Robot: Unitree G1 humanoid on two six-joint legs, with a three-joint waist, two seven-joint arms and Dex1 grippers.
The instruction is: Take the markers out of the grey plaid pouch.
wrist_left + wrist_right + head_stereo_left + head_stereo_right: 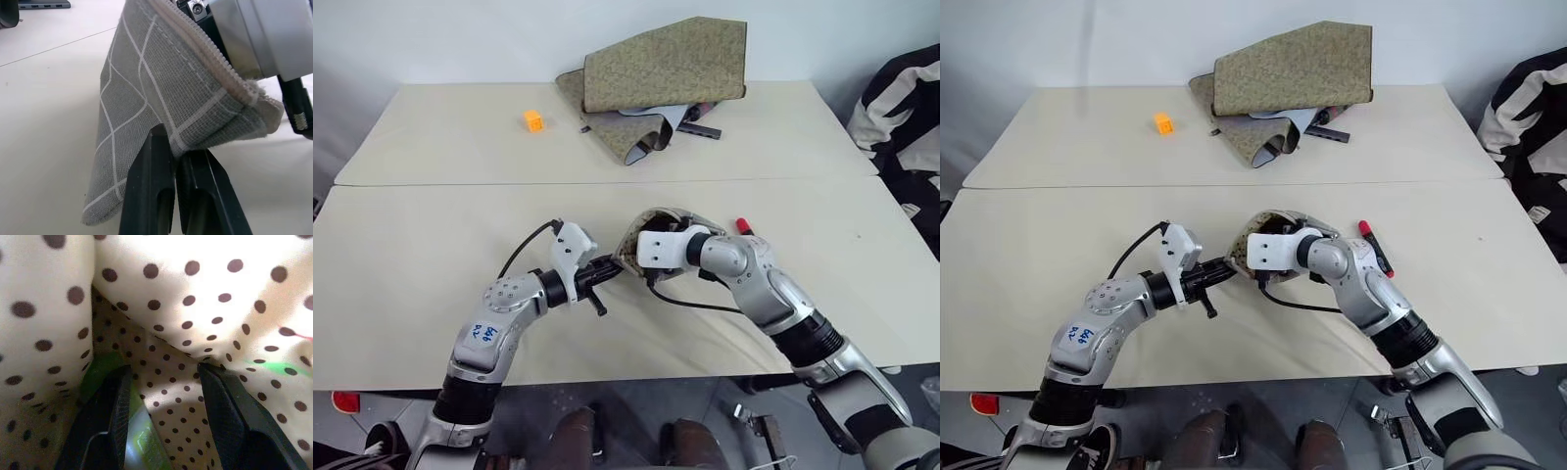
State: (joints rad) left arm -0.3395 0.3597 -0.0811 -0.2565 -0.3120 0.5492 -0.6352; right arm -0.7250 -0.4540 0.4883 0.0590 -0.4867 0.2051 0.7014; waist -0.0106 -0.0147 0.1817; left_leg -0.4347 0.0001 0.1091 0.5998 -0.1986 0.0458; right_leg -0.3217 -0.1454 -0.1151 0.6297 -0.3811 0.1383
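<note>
Here your left pincer (173, 161) is clamped shut on a corner of the grey plaid pouch (161, 93), pinching the fabric just below the zip and holding the pouch up off the table (431, 245) near its front middle. The zip edge gapes, and your right pincer (164, 382) is pushed in through that mouth, so from the head views you see its wrist disappearing into the pouch opening (1268, 223).

Inside, the right wrist view shows cream lining with brown dots on all sides. The pincer's two black fingers (230, 416) stand apart, with nothing gripped between them. The green marker (139, 440) lies in the bottom fold of the lining, right against the inner side of one finger; only part of its bright green barrel and label can be seen, and you cannot tell whether the finger actually touches it. A green tint glows through the lining on the far side of the other finger.

The red-and-black marker (1374, 246) is already out, lying on the table just beside the pouch on your right side, close to the right forearm.

Farther back on the table, an olive-green folded fabric case (656, 73) sits half open with a dark object poking from under it, and a small orange cube (533, 120) stands to its left, well apart from the pouch.
</note>
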